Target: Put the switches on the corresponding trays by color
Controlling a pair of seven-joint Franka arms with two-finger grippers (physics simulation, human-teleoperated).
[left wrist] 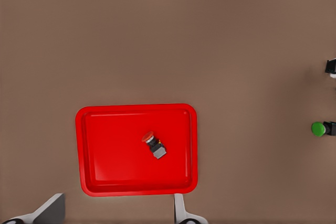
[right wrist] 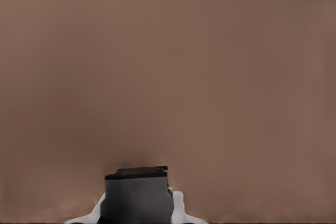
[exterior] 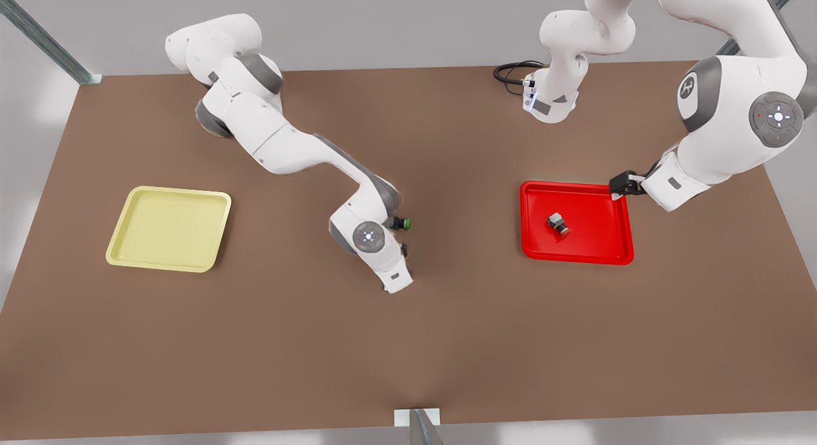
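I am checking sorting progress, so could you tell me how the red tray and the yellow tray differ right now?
The red tray holds the red-capped switch, lying on its side near the middle; the yellow tray holds nothing. The red tray is bright red and sits toward the front view's right; the yellow tray is pale and sits toward its left. Both are shallow, rectangular and round-cornered.

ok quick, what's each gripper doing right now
left gripper: jaws open, empty, above the red tray.
right gripper: jaws shut on a dark-bodied switch; cap colour hidden.
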